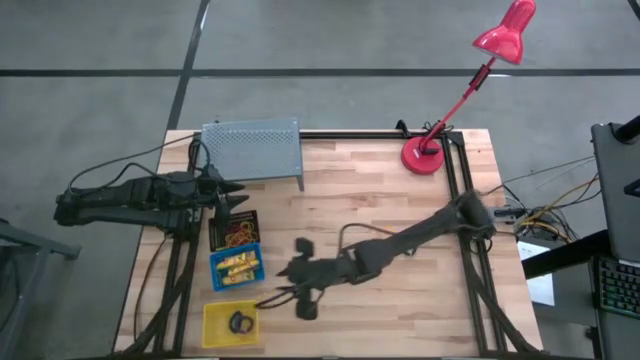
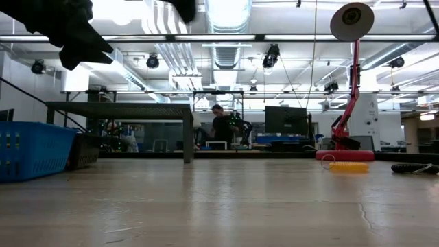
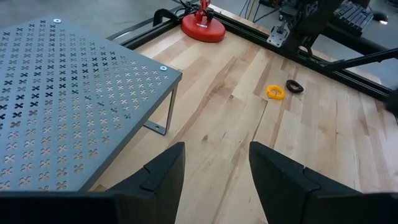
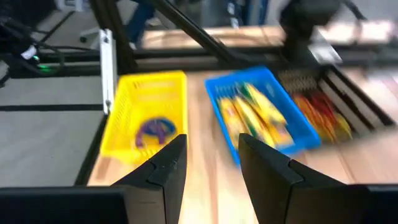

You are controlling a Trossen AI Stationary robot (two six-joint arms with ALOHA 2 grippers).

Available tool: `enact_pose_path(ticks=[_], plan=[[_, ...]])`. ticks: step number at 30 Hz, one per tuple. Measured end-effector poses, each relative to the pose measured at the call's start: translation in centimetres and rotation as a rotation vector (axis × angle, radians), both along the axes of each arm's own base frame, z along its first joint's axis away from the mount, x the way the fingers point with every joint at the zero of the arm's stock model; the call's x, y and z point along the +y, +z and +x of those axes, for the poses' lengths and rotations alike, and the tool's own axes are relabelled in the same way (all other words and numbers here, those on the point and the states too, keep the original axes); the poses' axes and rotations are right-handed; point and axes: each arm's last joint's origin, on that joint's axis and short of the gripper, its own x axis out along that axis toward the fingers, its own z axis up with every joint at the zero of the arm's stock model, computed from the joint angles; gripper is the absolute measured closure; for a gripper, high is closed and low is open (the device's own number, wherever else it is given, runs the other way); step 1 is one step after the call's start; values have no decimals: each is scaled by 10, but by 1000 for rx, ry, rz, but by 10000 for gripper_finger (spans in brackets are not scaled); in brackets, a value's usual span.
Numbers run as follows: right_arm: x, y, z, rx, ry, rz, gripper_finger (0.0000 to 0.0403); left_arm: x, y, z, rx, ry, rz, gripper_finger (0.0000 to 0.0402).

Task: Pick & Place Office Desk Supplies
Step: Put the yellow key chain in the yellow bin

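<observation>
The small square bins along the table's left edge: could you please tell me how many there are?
3, in a row: the black mesh bin nearest the grey perforated shelf, the blue plastic bin in the middle, the yellow plastic bin at the end.

A pink desk lamp [image 1: 470, 85] stands at the far right corner of the wooden table [image 1: 400, 200]. A gray metal shelf with little holes [image 1: 252, 148] sits at the far left. Three small bins sit in a row: black [image 1: 233, 229], blue [image 1: 237, 268], yellow [image 1: 231, 322].

Left claw [image 3: 214, 177] – right claw [image 4: 211, 168] – both agape
</observation>
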Motion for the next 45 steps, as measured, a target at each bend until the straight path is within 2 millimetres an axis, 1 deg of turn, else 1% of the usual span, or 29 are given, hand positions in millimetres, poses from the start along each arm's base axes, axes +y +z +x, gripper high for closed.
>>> enact_pose_path(ticks=[2,5,9,13,15,16,20,24,28,31,36,40,45], plan=[[-6,-1,-21,40,-50,27,259,0,0,0,1,0,0,217],[-16,0,-57,119,-146,51,259,0,0,0,1,0,0,217],[-34,2,-107,293,-272,98,259,0,0,0,1,0,0,217],[-53,8,-153,443,-419,157,259,0,0,0,1,0,0,217],[-61,10,-171,482,-484,192,259,0,0,0,1,0,0,217],[-65,7,-180,505,-513,196,259,0,0,0,1,-1,0,217],[-78,-10,-203,557,-585,205,264,0,0,0,1,0,0,217],[-88,-32,-211,581,-625,206,273,0,0,0,1,0,0,217],[-98,-47,-211,583,-727,270,279,0,0,0,1,0,0,217],[-108,-52,-210,599,-764,335,279,0,0,0,1,0,0,217],[-129,-58,-204,704,-706,417,273,0,0,0,1,0,0,217],[-139,-64,-197,704,-689,405,271,0,0,0,1,0,0,217],[-143,-75,-191,734,-709,392,277,0,0,0,1,0,-1,217]])
